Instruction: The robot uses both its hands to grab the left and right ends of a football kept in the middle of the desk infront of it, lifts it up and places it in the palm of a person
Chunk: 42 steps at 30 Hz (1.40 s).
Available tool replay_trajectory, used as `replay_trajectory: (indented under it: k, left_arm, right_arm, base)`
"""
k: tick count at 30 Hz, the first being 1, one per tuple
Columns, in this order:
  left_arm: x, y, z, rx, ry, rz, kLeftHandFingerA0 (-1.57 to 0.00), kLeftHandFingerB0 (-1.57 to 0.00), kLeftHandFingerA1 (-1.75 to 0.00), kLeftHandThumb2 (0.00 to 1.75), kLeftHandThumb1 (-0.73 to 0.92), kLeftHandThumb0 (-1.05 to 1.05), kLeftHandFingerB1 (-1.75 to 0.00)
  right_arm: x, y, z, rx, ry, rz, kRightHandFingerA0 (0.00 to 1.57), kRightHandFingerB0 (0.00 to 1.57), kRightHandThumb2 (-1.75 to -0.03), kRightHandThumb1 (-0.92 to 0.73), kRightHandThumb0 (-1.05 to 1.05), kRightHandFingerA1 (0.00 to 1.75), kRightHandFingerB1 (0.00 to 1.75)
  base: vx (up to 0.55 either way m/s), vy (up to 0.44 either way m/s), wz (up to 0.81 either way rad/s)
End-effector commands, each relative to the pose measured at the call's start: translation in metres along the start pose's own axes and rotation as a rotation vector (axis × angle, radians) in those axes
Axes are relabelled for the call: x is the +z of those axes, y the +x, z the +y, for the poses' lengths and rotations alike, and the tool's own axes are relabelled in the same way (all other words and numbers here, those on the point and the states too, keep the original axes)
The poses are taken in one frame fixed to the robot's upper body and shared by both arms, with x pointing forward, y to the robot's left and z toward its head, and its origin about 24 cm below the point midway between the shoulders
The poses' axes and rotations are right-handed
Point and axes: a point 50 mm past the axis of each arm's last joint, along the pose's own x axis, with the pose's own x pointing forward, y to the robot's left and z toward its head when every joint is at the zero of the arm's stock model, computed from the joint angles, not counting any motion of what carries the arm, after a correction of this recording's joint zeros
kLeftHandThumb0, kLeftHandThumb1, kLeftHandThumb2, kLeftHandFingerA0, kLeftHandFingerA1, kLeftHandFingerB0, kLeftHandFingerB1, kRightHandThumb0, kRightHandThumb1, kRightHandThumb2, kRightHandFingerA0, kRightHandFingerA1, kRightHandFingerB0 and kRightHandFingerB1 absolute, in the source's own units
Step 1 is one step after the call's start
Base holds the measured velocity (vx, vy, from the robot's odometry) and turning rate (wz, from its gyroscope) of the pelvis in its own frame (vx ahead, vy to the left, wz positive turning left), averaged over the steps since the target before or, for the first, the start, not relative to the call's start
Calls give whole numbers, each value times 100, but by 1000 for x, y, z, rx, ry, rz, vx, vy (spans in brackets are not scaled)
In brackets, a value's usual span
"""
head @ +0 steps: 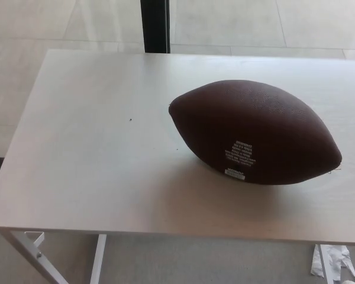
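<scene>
Resting on its side, the brown football [254,133] lies right of centre on the pale worktop [94,165], white print facing the camera, long axis running left-rear to right-front. Neither hand appears in the head view, so finger state is unobservable.

One football [254,133], one desk [89,160], and one small dark speck [131,119].

Dark brown pebbled football [254,131] with small white printed lettering, pale whitewashed wood-grain desk [94,160], white desk legs [97,260], black post [155,25]
</scene>
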Motion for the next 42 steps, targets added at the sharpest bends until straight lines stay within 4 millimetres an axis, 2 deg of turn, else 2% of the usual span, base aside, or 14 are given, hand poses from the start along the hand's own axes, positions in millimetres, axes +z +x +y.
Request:
replay_trajectory:
  k: [1,6,7,12,13,19,20,22,23,29,30,31,39,42]
  left_arm:
    - [10,-5,25,-17,-138,-95,-80,-51,-76,89,44,-56,-60]
    - [10,-5,23,-32,-206,-95,-76,-56,-64,59,55,-64,-50]
    - [11,-4,23,-27,-280,-113,-75,-37,-79,90,45,-57,-59]
    - [25,-2,29,14,-469,-195,-74,-30,-80,100,55,-63,-58]
    - [40,-1,31,58,-461,-255,-75,-46,-67,63,79,-72,-54]
    - [99,-9,39,102,-409,-468,-75,-45,-62,65,85,-77,-49]
    - [126,-16,45,124,-401,-585,-66,-38,-71,106,69,-71,-60]
    - [145,-21,48,142,-389,-629,-67,-37,-72,109,69,-73,-59]
    - [170,-29,53,146,-377,-700,-67,-43,-70,65,87,-84,-53]
    - [262,-73,62,145,-349,-977,-89,-64,-59,64,75,-101,-59]
    - [276,-81,59,135,-342,-1016,-77,-60,-56,100,56,-97,-54]
    - [299,-98,53,114,-334,-1079,-79,-59,-43,64,75,-93,-41]
    - [374,-140,-29,-120,-343,-1266,-41,-28,-50,68,92,-63,-42]
    - [390,-160,-81,-306,-336,-1293,-48,-32,-54,67,92,-76,-44]
  right_arm:
    - [16,2,-31,-110,267,-108,55,30,-59,-59,-58,39,31]
    - [14,3,-35,-157,351,-83,52,29,-60,-63,-57,39,30]
    - [14,2,-35,-153,374,-94,48,26,-60,-66,-55,38,29]
    - [22,1,-50,-222,584,-165,37,22,-81,-58,-66,45,39]
    - [33,1,-59,-269,661,-211,38,23,-81,-59,-66,45,39]
    - [73,2,-75,-376,860,-349,52,28,-60,-61,-60,39,30]
    - [89,0,-79,-356,851,-423,32,18,-80,-58,-66,43,38]
    - [102,-2,-81,-344,881,-485,28,14,-79,-57,-64,42,36]
    - [119,-4,-84,-343,932,-533,30,13,-79,-56,-64,43,36]
    - [200,-32,-81,-324,879,-767,44,23,-62,-68,-65,35,29]
    - [212,-37,-77,-310,864,-803,46,23,-63,-69,-68,35,30]
    - [233,-46,-68,-280,834,-865,37,19,-87,-64,-74,44,39]
    - [284,-83,32,-21,823,-964,63,27,-63,-76,-74,43,30]
    - [289,-92,93,155,769,-876,61,37,-101,-64,-98,53,51]
  base:
    - [0,0,0]
    - [0,0,0]
    - [0,0,0]
    - [0,0,0]
    - [0,0,0]
    - [0,0,0]
    - [0,0,0]
    - [0,0,0]
    - [0,0,0]
    - [0,0,0]
    - [0,0,0]
    - [0,0,0]
    - [0,0,0]
    - [0,0,0]
